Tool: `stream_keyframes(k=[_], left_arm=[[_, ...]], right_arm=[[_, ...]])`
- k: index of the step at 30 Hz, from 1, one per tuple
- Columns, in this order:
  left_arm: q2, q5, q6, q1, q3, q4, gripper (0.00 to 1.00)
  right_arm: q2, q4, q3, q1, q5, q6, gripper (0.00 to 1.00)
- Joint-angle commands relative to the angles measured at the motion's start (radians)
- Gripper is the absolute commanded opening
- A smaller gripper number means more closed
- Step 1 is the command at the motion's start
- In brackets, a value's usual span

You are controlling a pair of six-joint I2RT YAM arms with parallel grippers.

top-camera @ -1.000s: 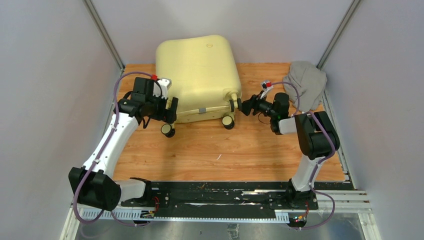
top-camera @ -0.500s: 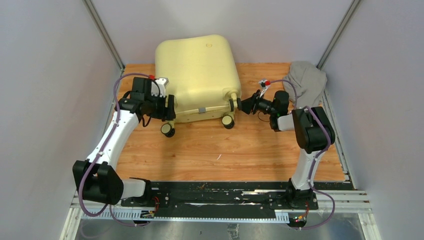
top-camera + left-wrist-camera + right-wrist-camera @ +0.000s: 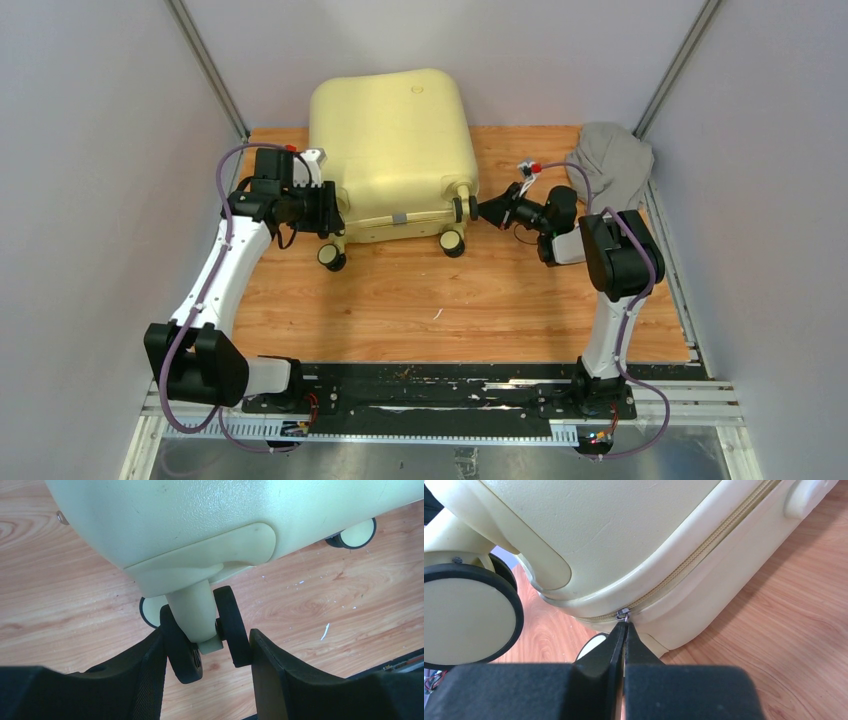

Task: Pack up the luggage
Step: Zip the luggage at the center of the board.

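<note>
Wood worktop (image 3: pixel 420 300), carrying closed luggage (image 3: pixel 390 140) at far middle. Now presses right end effector (image 3: pixel 625 627) together on zipper pull (image 3: pixel 623 614) at luggage's right corner; narrows left end effector (image 3: pixel 206 632) onto luggage's left wheel (image 3: pixel 230 625), clasping it. Suggests bracing, then unzipping.

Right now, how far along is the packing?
Done: nothing visible; the luggage lies closed and the grey cloth sits outside it, far right on the table. In hand: the right gripper is pinched shut on the zipper pull, the left gripper clamps a wheel. Left: unzip, open, load the cloth, close up, I'd guess.
</note>
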Motion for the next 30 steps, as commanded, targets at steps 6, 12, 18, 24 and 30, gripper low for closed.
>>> stream_keyframes(k=[6,12,18,24,30], left_arm=[[-0.06,0.144,0.037,-0.012,0.066,0.106,0.0],[-0.073,0.164,-0.006,-0.012,0.054,0.153,0.0],[-0.105,0.191,-0.043,-0.014,0.001,0.188,0.0],[-0.152,0.207,-0.111,-0.014,-0.061,0.24,0.0],[-0.153,0.215,-0.177,-0.014,-0.061,0.228,0.0]], right_arm=[[-0.046,0.126,-0.094,0.035,0.063,0.027,0.0],[-0.173,-0.013,-0.185,0.116,0.167,-0.08,0.0],[-0.305,-0.131,-0.225,0.233,0.335,-0.186,0.0],[-0.448,-0.266,-0.246,0.489,0.61,-0.401,0.0],[-0.426,-0.254,-0.238,0.609,0.719,-0.428,0.0]])
